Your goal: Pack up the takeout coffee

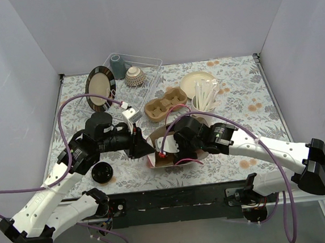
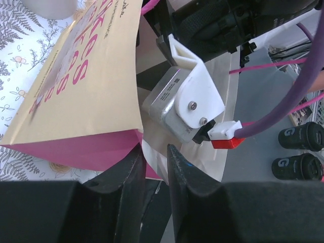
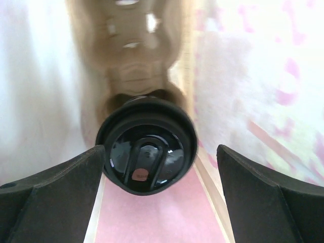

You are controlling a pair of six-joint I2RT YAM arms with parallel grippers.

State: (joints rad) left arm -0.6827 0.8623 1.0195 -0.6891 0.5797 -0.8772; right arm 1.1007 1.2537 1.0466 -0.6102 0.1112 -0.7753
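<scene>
Right gripper (image 3: 159, 174) jaws wide, straddling the takeout coffee cup (image 3: 146, 152) dead ahead inside the paper bag (image 3: 243, 91), lid facing the wrist, axis along the reach; left gripper (image 2: 155, 174) narrow at the bag's edge, grip unclear.

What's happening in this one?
The right claw is inside the pink-and-kraft paper bag, open wide on either side of a black-lidded coffee cup that sits in the bag, not gripped. The left claw is at the bag's rim, its fingers only slightly parted.
</scene>
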